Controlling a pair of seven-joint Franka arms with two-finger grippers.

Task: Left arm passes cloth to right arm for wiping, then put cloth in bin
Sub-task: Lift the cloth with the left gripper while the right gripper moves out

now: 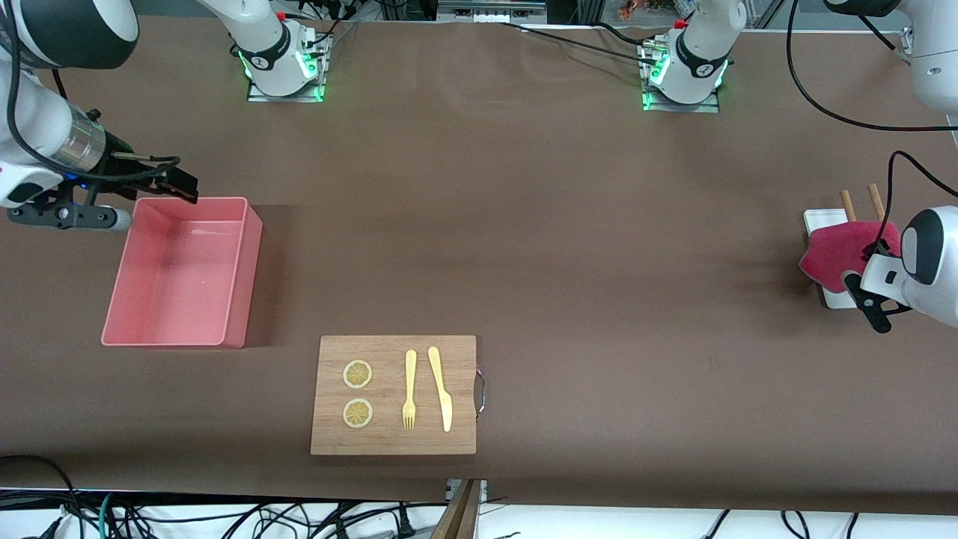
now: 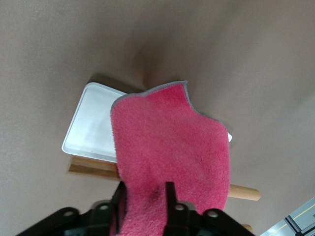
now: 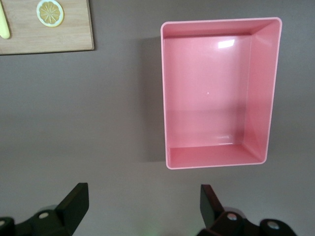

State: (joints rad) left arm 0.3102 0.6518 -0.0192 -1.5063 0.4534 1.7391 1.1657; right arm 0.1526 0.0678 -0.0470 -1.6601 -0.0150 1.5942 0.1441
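The magenta-red cloth (image 1: 838, 251), which my left gripper (image 1: 861, 273) is closing on, lies draped over the narrow white tray at the left arm's end of the table. In the left wrist view the cloth (image 2: 172, 142) drapes down between the fingers (image 2: 170, 194) of my left gripper (image 2: 144, 191). The salmon-pink bin (image 1: 183, 340) stands empty toward the right arm's end. My right gripper (image 1: 178, 185) hovers open and empty by the bin's rim. The right wrist view shows my right gripper (image 3: 145, 196) over bare table, with the bin (image 3: 221, 20) ahead of it.
The white tray (image 1: 822, 219) (image 2: 91, 128) rests on two wooden sticks (image 1: 847, 203) (image 2: 243, 192). A wooden board (image 1: 397, 352) with two lemon slices (image 1: 358, 374), a yellow fork (image 1: 409, 389) and a yellow knife (image 1: 441, 389) lies near the front edge; its corner shows in the right wrist view (image 3: 54, 39).
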